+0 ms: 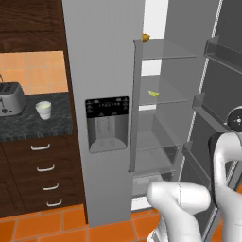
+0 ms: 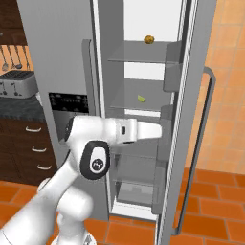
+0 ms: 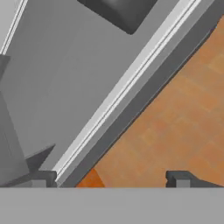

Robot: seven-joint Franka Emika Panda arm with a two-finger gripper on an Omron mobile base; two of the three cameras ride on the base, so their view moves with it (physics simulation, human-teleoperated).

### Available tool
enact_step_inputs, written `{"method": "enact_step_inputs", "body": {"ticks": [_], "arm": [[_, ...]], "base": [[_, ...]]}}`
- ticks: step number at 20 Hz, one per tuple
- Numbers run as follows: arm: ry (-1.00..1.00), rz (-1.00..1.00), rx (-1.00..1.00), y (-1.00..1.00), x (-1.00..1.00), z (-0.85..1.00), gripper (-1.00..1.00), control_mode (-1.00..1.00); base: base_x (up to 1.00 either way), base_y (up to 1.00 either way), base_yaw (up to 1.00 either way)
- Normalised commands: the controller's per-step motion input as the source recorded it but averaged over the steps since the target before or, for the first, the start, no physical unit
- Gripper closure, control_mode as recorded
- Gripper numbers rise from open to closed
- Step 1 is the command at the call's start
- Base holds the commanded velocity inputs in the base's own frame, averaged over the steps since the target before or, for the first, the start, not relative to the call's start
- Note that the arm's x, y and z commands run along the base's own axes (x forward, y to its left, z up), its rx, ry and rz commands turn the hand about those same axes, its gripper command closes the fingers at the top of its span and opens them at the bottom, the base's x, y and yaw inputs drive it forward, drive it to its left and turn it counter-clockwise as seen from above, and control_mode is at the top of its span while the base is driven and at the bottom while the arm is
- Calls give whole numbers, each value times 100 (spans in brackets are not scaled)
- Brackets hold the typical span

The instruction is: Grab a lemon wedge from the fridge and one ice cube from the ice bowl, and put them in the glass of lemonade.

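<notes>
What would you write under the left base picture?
Open fridge with a lemon wedge on its shelf; lemonade glass beside the toaster.

1. I saw the fridge (image 2: 67,57) with its right door (image 2: 191,119) swung open.
2. The lemon wedge (image 2: 141,99) lay on a middle shelf (image 2: 127,106); a brownish-yellow lump (image 2: 149,39) sat on the shelf above.
3. A toaster (image 2: 19,83) stood on the dark tabletop (image 2: 19,107) at left.

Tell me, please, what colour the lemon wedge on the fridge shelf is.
Yellow-green; the lemon wedge shows best in the right base view.
</notes>
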Motion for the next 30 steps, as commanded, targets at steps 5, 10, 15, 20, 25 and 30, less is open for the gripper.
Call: {"method": "enact_step_inputs", "body": {"ticks": [5, 10, 15, 20, 25, 30], "arm": [[3, 27, 9, 100, -20, 16, -100, -100], [37, 46, 29, 97, 8, 50, -100, -100], [36, 38, 37, 65, 39, 30, -100, -100], [3, 5, 30, 34, 63, -40, -100, -100], [29, -30, 13, 27, 2, 2, -100, -100], [3, -28, 26, 0, 0, -32, -100, -100]], "base": [[0, 0, 0], [0, 0, 0], [0, 0, 0], [0, 0, 0], [0, 0, 0], [0, 0, 0]]}}
